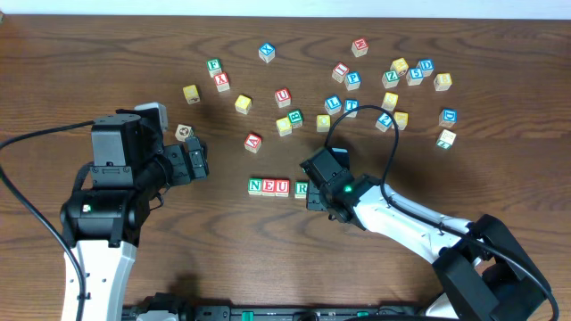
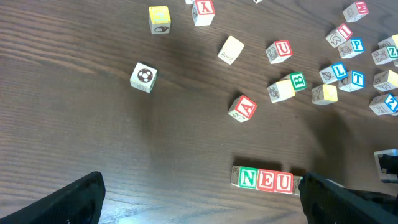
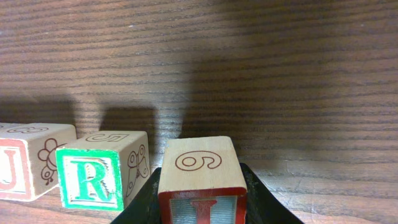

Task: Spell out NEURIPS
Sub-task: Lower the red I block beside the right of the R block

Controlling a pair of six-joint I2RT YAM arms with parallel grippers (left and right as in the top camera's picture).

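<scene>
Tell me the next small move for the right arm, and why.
The right gripper is shut on the I cube, a small gap from the R cube that ends the N-E-U-R row. I'd probably nudge it against R, then release.

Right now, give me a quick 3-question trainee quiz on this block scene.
1. True or false: the left gripper holds a cube.
2. Which cube is the right gripper shut on? A) I B) P C) S
3. Fill in: the row already set down reads N, E, U, ___.
Key: 1 false, its jaws are open and empty. 2 A, the I cube. 3 R.
</scene>
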